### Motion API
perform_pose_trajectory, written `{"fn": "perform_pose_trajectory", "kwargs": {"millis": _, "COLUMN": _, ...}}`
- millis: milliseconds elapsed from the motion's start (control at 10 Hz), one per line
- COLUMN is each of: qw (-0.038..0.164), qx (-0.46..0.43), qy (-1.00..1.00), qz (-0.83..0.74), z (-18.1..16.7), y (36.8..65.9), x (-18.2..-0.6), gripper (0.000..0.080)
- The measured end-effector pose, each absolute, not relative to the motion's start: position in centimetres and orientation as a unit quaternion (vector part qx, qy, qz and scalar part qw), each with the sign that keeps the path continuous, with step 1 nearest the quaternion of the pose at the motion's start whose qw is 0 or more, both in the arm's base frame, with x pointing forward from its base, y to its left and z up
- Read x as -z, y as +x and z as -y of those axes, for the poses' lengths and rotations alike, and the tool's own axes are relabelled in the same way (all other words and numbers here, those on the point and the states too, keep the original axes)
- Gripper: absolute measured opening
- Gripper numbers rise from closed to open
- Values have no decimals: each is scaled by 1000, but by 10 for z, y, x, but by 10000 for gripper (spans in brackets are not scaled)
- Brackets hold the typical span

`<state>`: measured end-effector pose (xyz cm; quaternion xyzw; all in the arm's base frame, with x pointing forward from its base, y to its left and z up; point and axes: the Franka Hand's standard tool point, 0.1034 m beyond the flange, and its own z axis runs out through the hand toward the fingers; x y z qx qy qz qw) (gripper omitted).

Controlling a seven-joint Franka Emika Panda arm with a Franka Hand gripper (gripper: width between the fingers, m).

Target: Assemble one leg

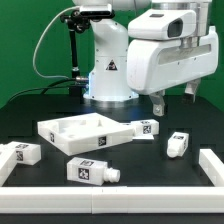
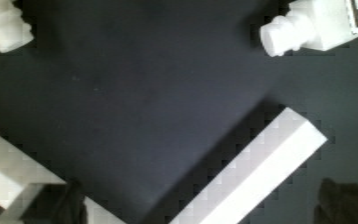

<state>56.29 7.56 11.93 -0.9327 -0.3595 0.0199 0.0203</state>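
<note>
Several white legs with black-and-white tags lie on the dark table: one at the exterior view's left (image 1: 22, 153), one at the front (image 1: 90, 171), one beside the panel (image 1: 147, 128), one at the right (image 1: 178, 143). My gripper (image 1: 175, 102) hangs open and empty, well above the white rail's front-right corner. In the wrist view one tagged leg (image 2: 311, 26) lies far from my gripper (image 2: 197, 205), and another white piece (image 2: 2, 26) shows at the frame edge. My dark fingertips (image 2: 51, 205) stand wide apart with nothing between them.
The large white tray-like panel (image 1: 85, 130) lies at centre left. A white rail (image 1: 211, 161) runs along the table's right side and front (image 1: 100, 196); it crosses the wrist view diagonally (image 2: 247, 165). The arm's base (image 1: 108, 75) stands behind.
</note>
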Motion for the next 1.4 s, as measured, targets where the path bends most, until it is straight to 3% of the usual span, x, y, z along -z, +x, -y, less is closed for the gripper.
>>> {"fn": "perform_pose_trajectory", "kwargs": {"millis": 800, "qw": 20, "qx": -21, "qy": -929, "qz": 368, "z": -70, "y": 561, "x": -118, "gripper": 650}}
{"fn": "perform_pose_trajectory", "kwargs": {"millis": 1000, "qw": 20, "qx": -33, "qy": -920, "qz": 389, "z": -26, "y": 539, "x": -110, "gripper": 650}}
{"fn": "perform_pose_trajectory", "kwargs": {"millis": 1200, "qw": 19, "qx": -31, "qy": -931, "qz": 363, "z": -31, "y": 524, "x": -93, "gripper": 650}}
{"fn": "perform_pose_trajectory", "kwargs": {"millis": 1400, "qw": 23, "qx": -24, "qy": -907, "qz": 420, "z": 6, "y": 527, "x": -84, "gripper": 650}}
